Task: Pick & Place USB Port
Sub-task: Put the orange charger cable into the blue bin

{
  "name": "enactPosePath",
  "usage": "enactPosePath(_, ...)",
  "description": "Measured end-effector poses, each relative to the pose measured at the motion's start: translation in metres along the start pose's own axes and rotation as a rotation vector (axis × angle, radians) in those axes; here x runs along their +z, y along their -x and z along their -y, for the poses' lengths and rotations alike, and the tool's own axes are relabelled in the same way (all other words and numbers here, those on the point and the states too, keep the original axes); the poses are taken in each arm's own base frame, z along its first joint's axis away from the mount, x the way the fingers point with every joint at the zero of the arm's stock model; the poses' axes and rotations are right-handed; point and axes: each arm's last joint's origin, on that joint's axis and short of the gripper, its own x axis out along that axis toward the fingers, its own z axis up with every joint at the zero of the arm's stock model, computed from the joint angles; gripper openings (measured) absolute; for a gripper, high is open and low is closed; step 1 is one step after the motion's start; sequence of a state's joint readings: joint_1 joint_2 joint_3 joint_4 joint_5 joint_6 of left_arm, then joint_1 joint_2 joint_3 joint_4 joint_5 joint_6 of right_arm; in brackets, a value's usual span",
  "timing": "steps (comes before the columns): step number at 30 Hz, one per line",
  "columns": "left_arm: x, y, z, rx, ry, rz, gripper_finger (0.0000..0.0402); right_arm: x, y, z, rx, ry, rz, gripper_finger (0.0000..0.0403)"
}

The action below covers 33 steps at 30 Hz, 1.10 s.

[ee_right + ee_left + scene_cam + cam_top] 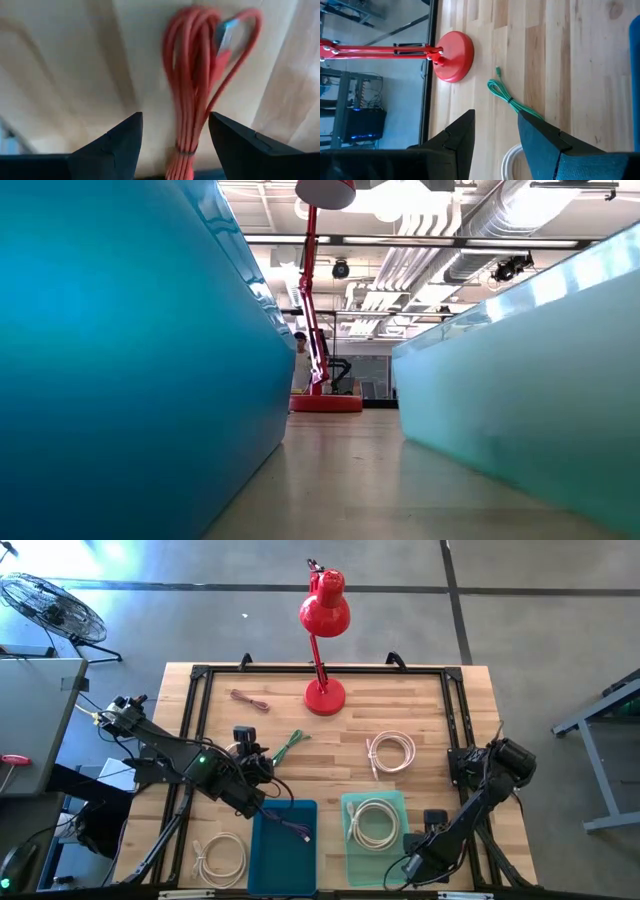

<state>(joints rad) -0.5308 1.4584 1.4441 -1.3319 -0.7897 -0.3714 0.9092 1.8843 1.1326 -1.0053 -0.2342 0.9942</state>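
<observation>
My right gripper [412, 866] [175, 122] is open at the table's near edge, beside the teal bin. In the right wrist view an orange-red USB cable bundle [192, 90] with a silver plug [226, 31] lies on the wood, its tied end between the two fingers. The arm hides that cable in the high view. My left gripper [258, 762] [496, 125] is open above the table's middle, near a green cable [288, 745] [512, 102]. A purple cable [296, 830] lies in the blue bin [262, 858]. A white coil [374, 821] lies in the teal bin [396, 802].
A red desk lamp stands with its base [324, 696] [326, 402] near the far edge. A pinkish cable [250, 700] lies far left. White coils lie right of centre [391, 752] and near left [221, 858]. The low view looks between the two bins' walls.
</observation>
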Motion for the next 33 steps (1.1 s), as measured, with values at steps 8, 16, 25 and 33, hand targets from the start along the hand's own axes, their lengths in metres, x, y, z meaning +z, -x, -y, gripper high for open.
enactPosePath(8,0.0,0.0,0.001,-0.016,0.005,-0.001,0.0144,-0.001,-0.013,0.006,0.026,-0.038,-0.025,0.0181)
enactPosePath(16,0.001,0.0,0.0,-0.004,0.006,0.004,0.0144,0.003,-0.005,0.013,0.05,-0.045,-0.025,0.002)
enactPosePath(25,-0.001,-0.005,0.005,-0.009,0.009,0.007,0.0144,-0.003,0.015,0.018,0.084,-0.095,0.074,0.0018)
enactPosePath(33,-0.012,-0.019,0.016,0.003,-0.034,-0.035,0.0144,-0.016,0.041,0.026,0.159,-0.145,0.116,0.0018)
